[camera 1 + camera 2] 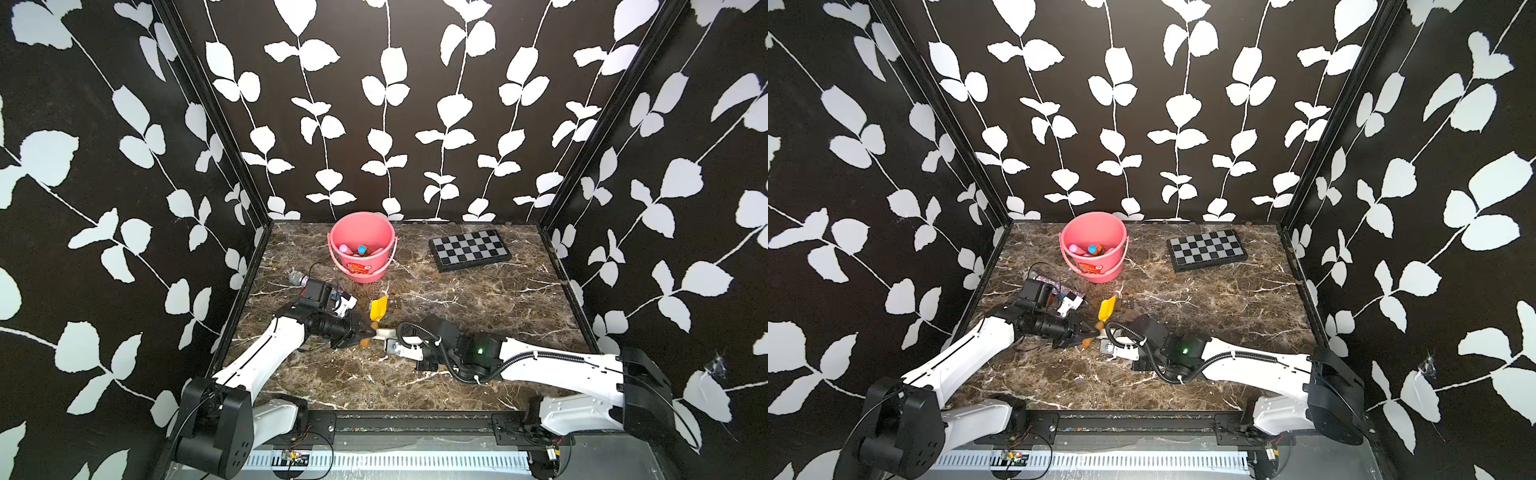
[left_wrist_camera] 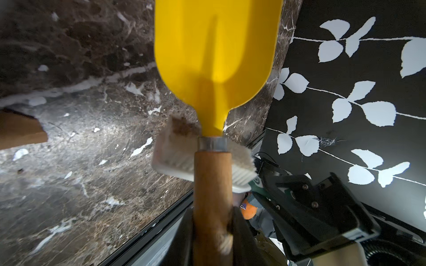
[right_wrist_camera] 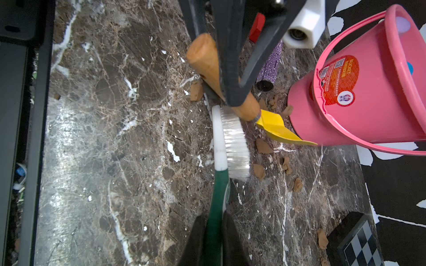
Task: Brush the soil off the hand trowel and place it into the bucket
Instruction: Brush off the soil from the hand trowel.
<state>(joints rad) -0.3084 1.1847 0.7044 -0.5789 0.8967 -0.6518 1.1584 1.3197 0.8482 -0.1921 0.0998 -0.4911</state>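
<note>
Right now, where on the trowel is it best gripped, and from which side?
The wooden handle, taken crosswise from the left, as the left hand holds it now. The shaft is round and narrow enough to clamp, and that side probably keeps the yellow blade clear for the brush reaching in from the right.

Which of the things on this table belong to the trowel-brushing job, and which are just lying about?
Part of the job:
- hand trowel, held by the left gripper
- brush, held by the right gripper
- soil lumps

Just lying about:
- pink bucket
- chessboard
- purple glittery tube
</note>
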